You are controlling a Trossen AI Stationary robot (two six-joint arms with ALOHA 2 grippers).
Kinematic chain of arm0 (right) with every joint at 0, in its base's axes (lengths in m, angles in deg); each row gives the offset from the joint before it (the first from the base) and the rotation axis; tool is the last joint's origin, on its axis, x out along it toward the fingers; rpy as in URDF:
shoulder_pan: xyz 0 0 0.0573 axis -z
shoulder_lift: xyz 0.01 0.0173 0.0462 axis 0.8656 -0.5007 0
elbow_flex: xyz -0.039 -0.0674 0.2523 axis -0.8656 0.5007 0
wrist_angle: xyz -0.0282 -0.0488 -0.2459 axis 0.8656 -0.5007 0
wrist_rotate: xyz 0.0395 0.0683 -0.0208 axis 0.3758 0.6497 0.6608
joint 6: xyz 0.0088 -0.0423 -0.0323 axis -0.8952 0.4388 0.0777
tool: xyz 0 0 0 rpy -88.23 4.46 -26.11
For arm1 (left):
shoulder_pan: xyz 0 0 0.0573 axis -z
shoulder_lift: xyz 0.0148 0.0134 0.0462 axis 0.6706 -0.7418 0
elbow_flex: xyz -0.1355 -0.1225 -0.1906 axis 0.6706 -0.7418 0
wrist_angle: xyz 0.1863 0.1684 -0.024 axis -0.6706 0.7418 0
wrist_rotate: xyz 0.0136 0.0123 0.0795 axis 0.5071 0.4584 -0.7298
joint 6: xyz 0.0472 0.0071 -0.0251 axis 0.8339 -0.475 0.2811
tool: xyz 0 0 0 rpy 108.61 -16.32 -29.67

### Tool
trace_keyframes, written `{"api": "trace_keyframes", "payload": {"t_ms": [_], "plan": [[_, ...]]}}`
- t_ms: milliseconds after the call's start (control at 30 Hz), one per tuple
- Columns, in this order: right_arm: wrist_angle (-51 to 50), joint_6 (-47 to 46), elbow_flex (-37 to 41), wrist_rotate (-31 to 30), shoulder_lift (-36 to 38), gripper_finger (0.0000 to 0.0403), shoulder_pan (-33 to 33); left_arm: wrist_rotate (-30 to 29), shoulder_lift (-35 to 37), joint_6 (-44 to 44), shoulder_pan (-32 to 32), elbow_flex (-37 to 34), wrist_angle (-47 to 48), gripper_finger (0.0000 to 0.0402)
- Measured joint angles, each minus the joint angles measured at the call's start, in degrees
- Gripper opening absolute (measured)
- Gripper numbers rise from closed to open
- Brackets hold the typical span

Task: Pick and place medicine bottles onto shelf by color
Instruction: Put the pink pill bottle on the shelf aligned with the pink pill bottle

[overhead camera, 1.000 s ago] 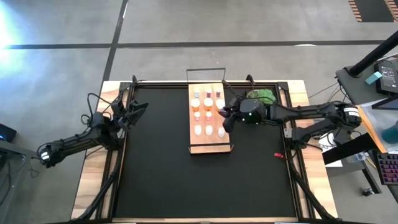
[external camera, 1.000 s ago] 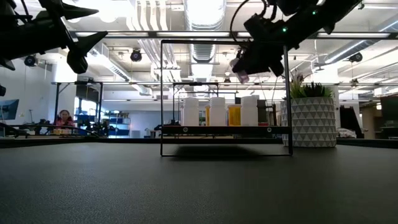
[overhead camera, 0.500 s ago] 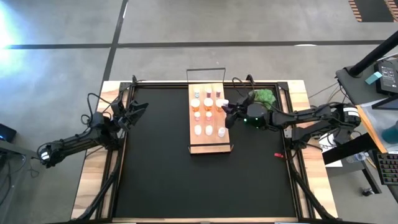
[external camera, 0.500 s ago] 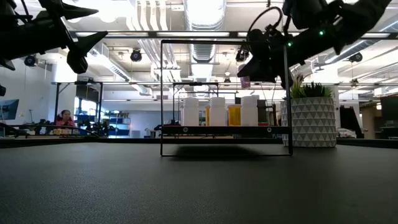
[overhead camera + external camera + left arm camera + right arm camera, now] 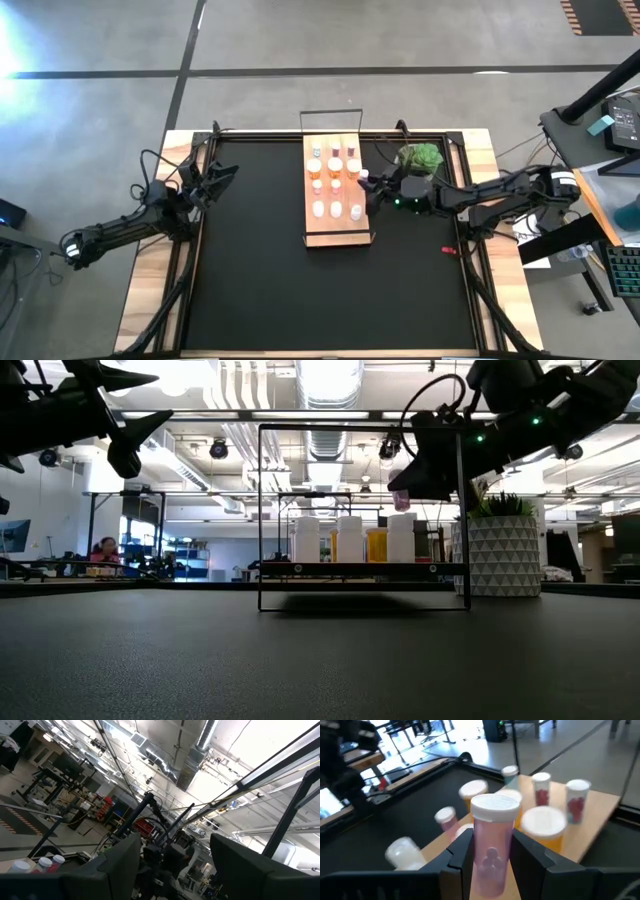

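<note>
High view: a black desk (image 5: 300, 270) fills the middle of the frame. At upper centre lies the light-wood shelf (image 5: 338, 228), with medicine bottles (image 5: 334, 186) standing on it in rows. At the shelf's right edge, the right hand (image 5: 366, 186) is clenched on a pink bottle (image 5: 491, 851) with a white cap, held upright above the shelf. At middle left, the left hand (image 5: 222, 172) hangs released, holding nothing, well apart from the shelf.

No writing, brand, number or sign can be read anywhere in these views. The bottles (image 5: 492, 845) on the shelf (image 5: 340, 236) show no legible labels.
</note>
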Motion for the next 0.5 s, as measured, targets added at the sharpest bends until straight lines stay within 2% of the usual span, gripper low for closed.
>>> {"api": "trace_keyframes", "payload": {"t_ms": [67, 300, 500], "plan": [[-0.02, 0.00, 0.24, -0.58, 0.00, 0.0100, -1.30, -0.01, 0.00, 0.00, 0.00, 0.00, -0.02, 0.0224], [0.02, 0.18, 2.26, -8.22, -0.70, 0.0100, -4.54, -0.02, 0.00, 0.00, -0.01, 0.00, -0.02, 0.0224], [3.57, 0.61, 2.38, -8.25, -5.28, 0.0100, -5.95, -0.01, 0.00, 0.00, -0.01, 0.00, -0.01, 0.0224]]}}
